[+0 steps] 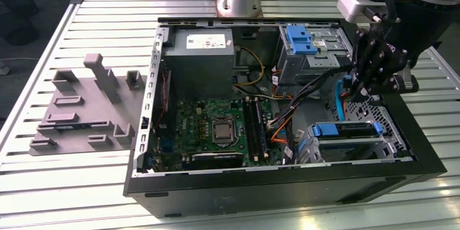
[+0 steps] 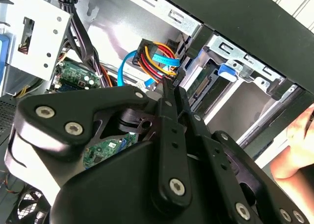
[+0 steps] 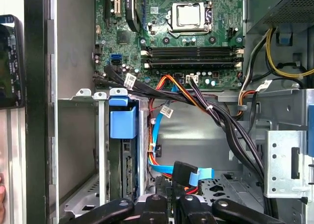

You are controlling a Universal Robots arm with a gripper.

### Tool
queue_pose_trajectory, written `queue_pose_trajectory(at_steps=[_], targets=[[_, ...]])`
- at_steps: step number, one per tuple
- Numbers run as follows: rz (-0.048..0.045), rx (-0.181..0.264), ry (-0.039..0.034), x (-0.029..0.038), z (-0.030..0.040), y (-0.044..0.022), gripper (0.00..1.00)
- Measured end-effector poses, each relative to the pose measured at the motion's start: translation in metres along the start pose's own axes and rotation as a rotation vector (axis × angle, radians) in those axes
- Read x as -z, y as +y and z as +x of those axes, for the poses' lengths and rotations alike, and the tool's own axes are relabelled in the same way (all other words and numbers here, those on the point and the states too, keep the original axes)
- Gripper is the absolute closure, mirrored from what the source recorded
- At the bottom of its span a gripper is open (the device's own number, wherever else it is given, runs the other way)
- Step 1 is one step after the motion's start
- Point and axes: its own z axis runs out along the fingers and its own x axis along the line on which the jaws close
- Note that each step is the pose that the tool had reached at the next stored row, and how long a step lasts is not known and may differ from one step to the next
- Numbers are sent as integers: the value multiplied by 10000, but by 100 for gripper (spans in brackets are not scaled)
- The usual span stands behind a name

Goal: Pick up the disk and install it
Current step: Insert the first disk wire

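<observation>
**A:** The disk (image 1: pixel 345 131), where is it in the exterior view?

**B:** It sits in the metal drive cage (image 1: pixel 374 149) at a corner of the open computer case (image 1: pixel 287 187). That is close below the gripper (image 1: pixel 357 92), on the side away from the arm's base. Its blue bracket faces up.

**A:** And the gripper itself?

**B:** It hangs inside the case, just above the cage, and is not touching the disk. The upright blue bracket (image 1: pixel 298 39) stands near it, towards the arm's base. The power supply (image 1: pixel 197 52) and the motherboard (image 1: pixel 215 127) lie well apart from it. A grey fixture plate (image 1: pixel 83 106) lies farther off, outside the case on the slatted table (image 1: pixel 107 14).

**A:** What about the second wrist view?

**B:** The gripper (image 2: pixel 171 84) has its fingers (image 2: pixel 169 136) drawn together with no gap showing between them. Their tips end right at a bundle of coloured wires (image 2: pixel 154 57). I cannot tell whether anything is pinched there. The disk (image 2: pixel 202 87) is just beside the tips, edge-on in its bay. A person's hand (image 2: pixel 299 145) shows outside the case.

**A:** And the first wrist view?

**B:** The gripper (image 3: pixel 172 200) points at a black connector (image 3: pixel 182 172) on a flat blue cable, just beyond its tips. The disk (image 3: pixel 122 123) stands in its slot near the gripper, off to one side. The motherboard (image 3: pixel 186 37) is far ahead.
</observation>
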Motion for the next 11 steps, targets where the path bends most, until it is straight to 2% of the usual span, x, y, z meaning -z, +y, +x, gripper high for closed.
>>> queue_pose_trajectory(at_steps=[7,11], targets=[[23,-1,-35,-29,168,6,84],[29,-3,-36,-43,181,8,84]])
